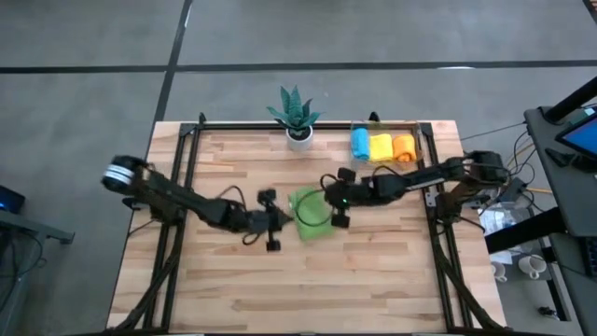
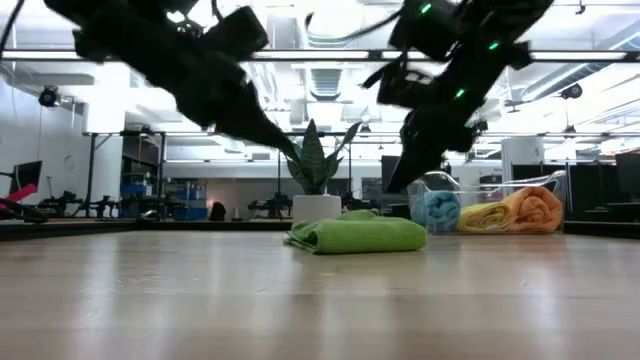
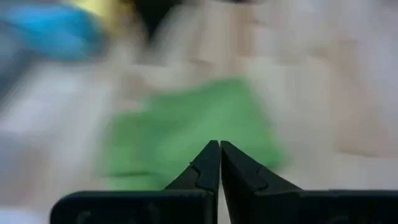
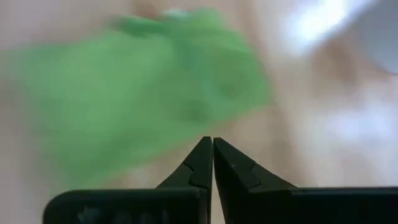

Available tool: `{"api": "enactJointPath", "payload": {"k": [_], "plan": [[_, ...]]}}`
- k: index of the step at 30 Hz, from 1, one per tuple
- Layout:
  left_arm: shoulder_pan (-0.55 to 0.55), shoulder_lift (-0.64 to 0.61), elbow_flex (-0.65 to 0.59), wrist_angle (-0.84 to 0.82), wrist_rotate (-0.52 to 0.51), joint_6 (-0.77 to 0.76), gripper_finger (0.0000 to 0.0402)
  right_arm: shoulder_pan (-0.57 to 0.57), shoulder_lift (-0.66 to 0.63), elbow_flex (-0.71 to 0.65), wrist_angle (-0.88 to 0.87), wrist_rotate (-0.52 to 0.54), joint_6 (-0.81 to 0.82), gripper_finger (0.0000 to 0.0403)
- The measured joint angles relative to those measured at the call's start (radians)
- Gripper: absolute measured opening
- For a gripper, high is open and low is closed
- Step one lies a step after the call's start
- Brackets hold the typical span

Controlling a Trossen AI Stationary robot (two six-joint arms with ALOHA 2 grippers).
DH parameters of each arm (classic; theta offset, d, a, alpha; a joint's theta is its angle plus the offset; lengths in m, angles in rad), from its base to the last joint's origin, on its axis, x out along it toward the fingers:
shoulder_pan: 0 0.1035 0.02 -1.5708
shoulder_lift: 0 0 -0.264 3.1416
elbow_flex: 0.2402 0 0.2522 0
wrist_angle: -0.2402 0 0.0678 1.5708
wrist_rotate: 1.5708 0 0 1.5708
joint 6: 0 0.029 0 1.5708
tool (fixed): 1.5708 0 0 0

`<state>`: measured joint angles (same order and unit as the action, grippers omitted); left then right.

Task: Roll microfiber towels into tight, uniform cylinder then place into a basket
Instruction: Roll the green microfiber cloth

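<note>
The left gripper (image 1: 283,217) hovers just left of the green towel (image 1: 312,214), its fingers (image 3: 208,163) pressed together on nothing. The towel lies loosely folded mid-surface (image 1: 373,271). Just right of it, the right gripper (image 1: 326,198) has its fingers (image 4: 202,160) together too, empty. At the far right corner the basket (image 1: 422,140) holds blue, yellow and orange rolls (image 1: 381,147)
</note>
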<state>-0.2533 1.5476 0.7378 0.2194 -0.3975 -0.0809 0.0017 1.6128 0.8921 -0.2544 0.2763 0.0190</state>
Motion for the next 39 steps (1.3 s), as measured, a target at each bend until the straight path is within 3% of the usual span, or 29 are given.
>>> {"api": "enactJointPath", "payload": {"k": [3, 8, 14, 18, 21, 30, 34, 39], "plan": [[0.054, -0.095, -0.007, -0.03, -0.075, 0.094, 0.0, 0.057, -0.048, -0.061, 0.097, -0.122, 0.051, 0.0009], [0.221, -0.123, 0.008, -0.027, 0.058, 0.146, 0.0, 0.154, -0.032, -0.154, 0.405, -0.225, 0.075, 0.0009], [0.395, 0.024, 0.026, 0.027, 0.243, 0.217, 0.0, 0.21, 0.074, -0.166, 0.599, -0.227, 0.109, 0.0009], [0.432, 0.15, 0.06, 0.151, 0.352, 0.339, 0.0, 0.215, 0.174, -0.163, 0.684, -0.227, 0.166, 0.0009], [0.439, 0.237, 0.108, 0.174, 0.368, 0.407, 0.0, 0.214, 0.243, -0.157, 0.742, -0.227, 0.216, 0.0009], [0.456, 0.442, 0.265, 0.192, 0.366, 0.435, 0.0, 0.216, 0.321, -0.113, 0.724, -0.225, 0.27, 0.0008], [0.455, 0.443, 0.25, 0.117, 0.364, 0.428, 0.0, 0.217, 0.281, -0.124, 0.642, -0.219, 0.27, 0.0008], [0.448, 0.384, 0.175, 0.071, 0.362, 0.31, 0.0, 0.219, 0.215, -0.145, 0.54, -0.176, 0.267, 0.0008]]}}
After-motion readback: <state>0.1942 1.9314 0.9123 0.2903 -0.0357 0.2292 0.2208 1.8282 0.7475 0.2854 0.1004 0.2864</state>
